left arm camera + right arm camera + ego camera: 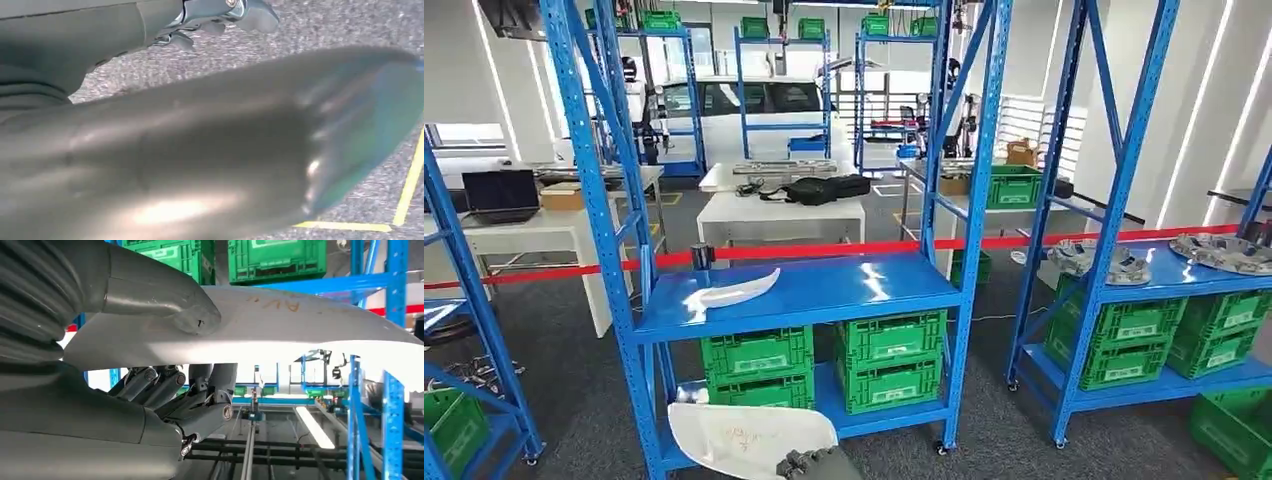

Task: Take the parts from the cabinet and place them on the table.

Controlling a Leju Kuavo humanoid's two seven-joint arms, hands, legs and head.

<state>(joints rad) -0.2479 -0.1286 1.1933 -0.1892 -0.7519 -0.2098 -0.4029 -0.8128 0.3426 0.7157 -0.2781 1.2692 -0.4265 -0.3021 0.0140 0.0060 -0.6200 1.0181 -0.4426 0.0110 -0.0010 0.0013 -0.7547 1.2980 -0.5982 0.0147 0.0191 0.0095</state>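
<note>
The robot's right hand (165, 365) clamps a white panel (749, 436) thumb-over, fingers under, low before the blue shelf (804, 292); the left hand's (220, 15) state is unclear; level carrying to the counter (779, 212) looks wise.

Grey speckled carpet floor (584, 390), yellow tape lines (411, 182) marked on it. Blue steel racks (969, 150) in rows, front to back. Green crates (890, 360) stacked on lower shelves; more green crates (660, 19) atop far racks. Red barrier tape (824, 250) stretched across behind front rack. White worktop (779, 215) mid-room, black bag (824, 188) lying on it. White desk (524, 232) at left with open laptop (500, 194). White car (744, 110) parked behind. White walls with vertical light strips (1189, 130) at right.
</note>
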